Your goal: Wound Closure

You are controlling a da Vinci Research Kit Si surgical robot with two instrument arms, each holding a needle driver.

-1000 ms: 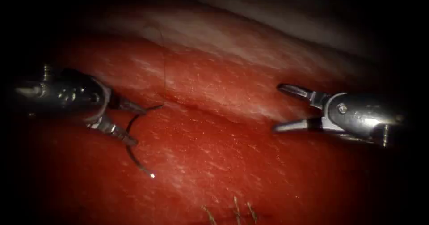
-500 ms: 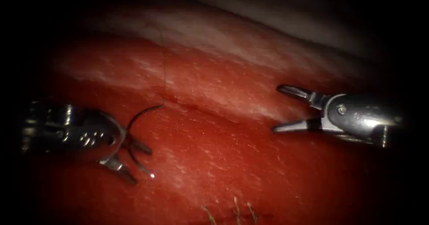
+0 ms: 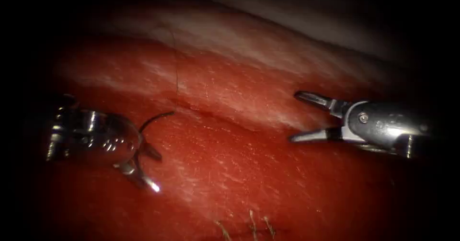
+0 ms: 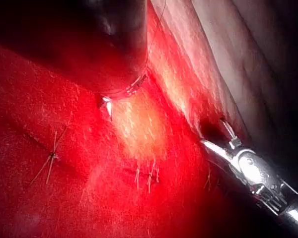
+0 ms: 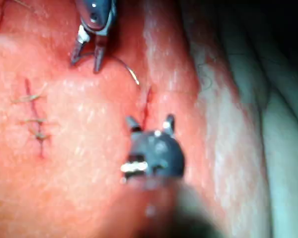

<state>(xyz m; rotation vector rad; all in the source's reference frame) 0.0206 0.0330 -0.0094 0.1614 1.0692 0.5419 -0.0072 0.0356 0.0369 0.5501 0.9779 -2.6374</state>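
Jaws of the left tool (image 3: 157, 174) stand apart. They straddle the lower part of the needle (image 3: 153, 119) without being clamped on it, so the left tool holds nothing. Jaws of the right tool (image 3: 294, 116) are also spread wide and hold nothing. They hover at the right end of the cut (image 3: 230, 119).

Needle position: it lies on the surface of the tissue (image 3: 239, 174) at the left end of the cut. Its arc runs from the cut edge down toward the left tool. The pointed end sits close to the lower left jaw, where a bright glint makes tip and jaw hard to separate. No part of the curve appears buried in the tissue. The thread (image 3: 177, 78) rises from the needle's blunt end at the cut and runs up over the pale upper tissue. Whether it passes through the tissue there cannot be determined.

Progress, as judged from the present state:
- Done: a separate, shorter cut (image 5: 35, 116) carries three stitches. Cut ends of thread (image 3: 251, 222) stand up from the tissue near the lower edge of the endoscope view.
- Remaining: the cut between the two tools shows no stitch along its length. In the right wrist view it lies open just ahead of the right tool (image 5: 150, 120), with the needle (image 5: 126, 67) and the left tool (image 5: 84, 65) beyond. Closure of this cut appears to be at its very start.
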